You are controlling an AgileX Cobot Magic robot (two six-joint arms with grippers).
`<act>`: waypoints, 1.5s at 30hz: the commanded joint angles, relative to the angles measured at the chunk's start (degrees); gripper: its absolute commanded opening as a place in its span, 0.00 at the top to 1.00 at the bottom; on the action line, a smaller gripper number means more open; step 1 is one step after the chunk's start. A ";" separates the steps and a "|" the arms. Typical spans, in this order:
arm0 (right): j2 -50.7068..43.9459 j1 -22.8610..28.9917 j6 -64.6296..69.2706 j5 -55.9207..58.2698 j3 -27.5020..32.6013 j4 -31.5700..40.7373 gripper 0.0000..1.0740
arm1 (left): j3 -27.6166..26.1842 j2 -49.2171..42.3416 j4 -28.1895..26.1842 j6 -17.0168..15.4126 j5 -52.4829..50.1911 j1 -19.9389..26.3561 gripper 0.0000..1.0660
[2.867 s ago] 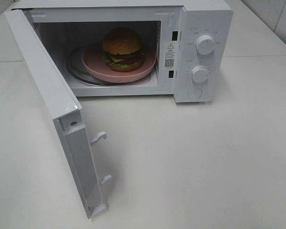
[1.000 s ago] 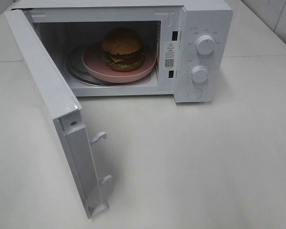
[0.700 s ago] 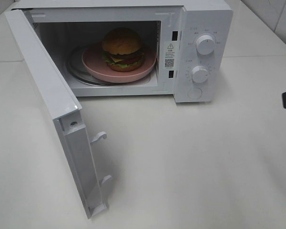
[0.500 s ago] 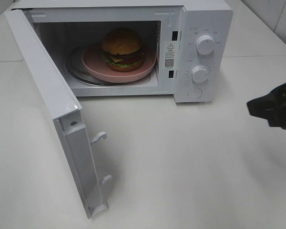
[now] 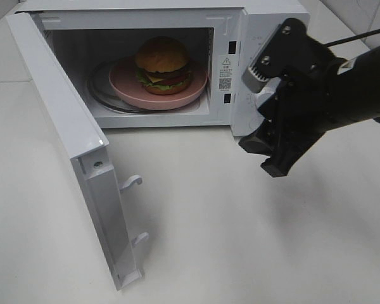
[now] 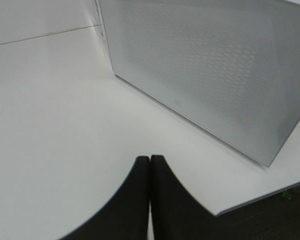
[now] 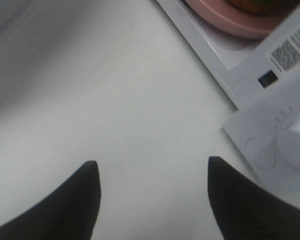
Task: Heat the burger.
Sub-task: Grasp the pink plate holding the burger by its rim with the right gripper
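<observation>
White laminate tabletop (image 5: pixel 240 240) fills my foreground, with the white microwave's door (image 5: pixel 69 139) swung wide open toward me, its two latch hooks jutting from the free edge. My right arm's black gripper (image 5: pixel 271 155) hangs above the table just in front of the white microwave oven's (image 5: pixel 266 25) control panel, covering the lower dials; its wrist view shows the two dark fingers (image 7: pixel 80 200) spread wide with nothing between them. My left arm's black gripper (image 6: pixel 150 190) sits beside the door's perforated outer face, fingers pressed together and holding nothing — it is out of sight in the high view. Farther back, inside the dark cavity, the round burger with golden-brown bun, lettuce, cheese and tomato (image 5: pixel 163 64) rests on a pink round plate (image 5: pixel 123 85) — itself on the glass turntable (image 5: pixel 98 92).
</observation>
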 commanded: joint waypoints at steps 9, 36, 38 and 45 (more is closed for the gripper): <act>11.00 5.44 -16.16 -9.51 -8.19 0.17 0.43 | 0.23 -1.20 -0.46 -0.29 -0.92 0.17 1.00; 33.23 11.57 -18.33 -8.77 -35.01 -8.77 0.43 | 0.23 -1.20 -0.46 -0.29 -0.92 0.17 1.00; 33.80 11.57 -17.93 -8.71 -35.58 -8.77 0.43 | 0.23 -1.20 -0.46 -0.29 -0.92 0.17 1.00; 36.84 11.69 -16.90 -7.56 -38.56 -8.77 0.45 | 0.23 -1.20 -0.46 -0.29 -0.92 0.17 1.00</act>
